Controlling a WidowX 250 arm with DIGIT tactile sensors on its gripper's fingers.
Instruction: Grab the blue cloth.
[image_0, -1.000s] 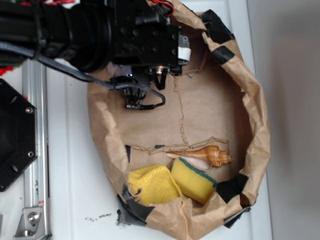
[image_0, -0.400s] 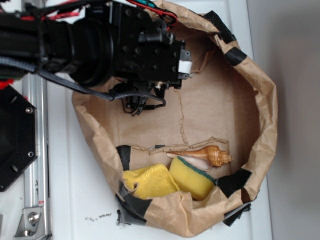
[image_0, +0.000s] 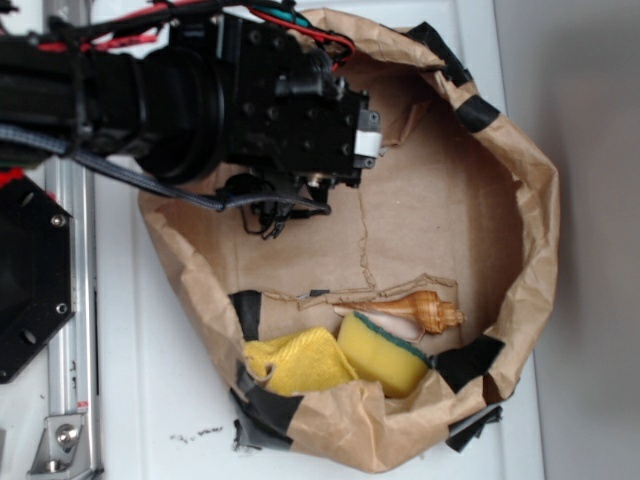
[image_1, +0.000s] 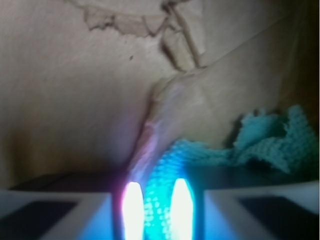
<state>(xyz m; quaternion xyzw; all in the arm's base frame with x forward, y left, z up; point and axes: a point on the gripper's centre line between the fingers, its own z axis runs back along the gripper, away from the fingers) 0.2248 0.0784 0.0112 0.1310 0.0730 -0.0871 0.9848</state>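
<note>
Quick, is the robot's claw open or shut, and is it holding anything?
Gripper: shut on the blue cloth, fingertips pinching a fold of it.

Wrist view is dim and blurred, two glowing strips glaring at its bottom edge; exterior evenly bright.

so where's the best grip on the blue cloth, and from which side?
Judging from the wrist view, take the raised fold of the blue cloth that already sits between the gripper fingertips, coming straight down onto it. The rest trails off to the right in flatter folds. In the exterior view the arm hides the cloth.
</note>
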